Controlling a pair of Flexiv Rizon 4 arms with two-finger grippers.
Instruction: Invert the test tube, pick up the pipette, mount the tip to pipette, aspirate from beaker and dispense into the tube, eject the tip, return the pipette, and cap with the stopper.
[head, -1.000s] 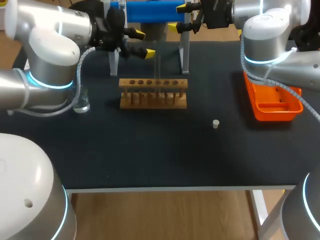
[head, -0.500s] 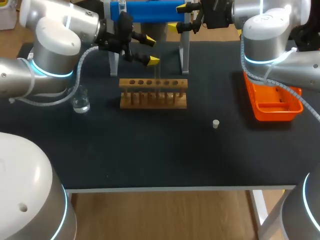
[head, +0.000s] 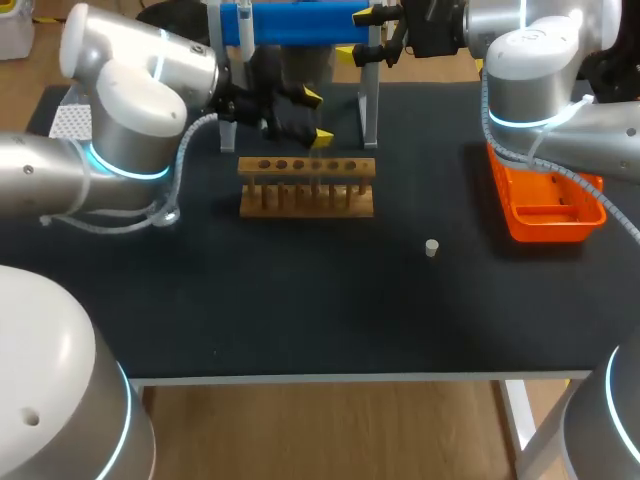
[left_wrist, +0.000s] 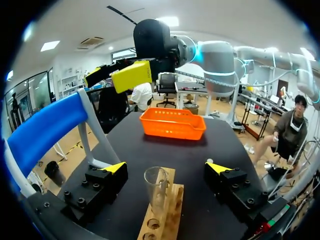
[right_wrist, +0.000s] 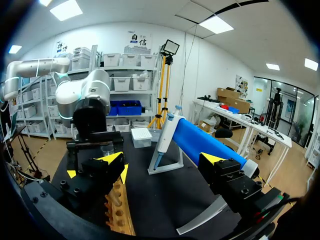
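Swinging rightward, left arm (head: 140, 110), jaws now flanking test tube (left_wrist: 156, 189) (not touching)

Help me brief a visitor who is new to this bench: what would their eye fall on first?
Probably the long blue crossbar of the pipette stand at the table's back, and the bright orange plastic tray on the table's right side. Next comes the left gripper, its yellow-tipped fingers open on either side of a clear glass test tube standing in the wooden rack mid-table.
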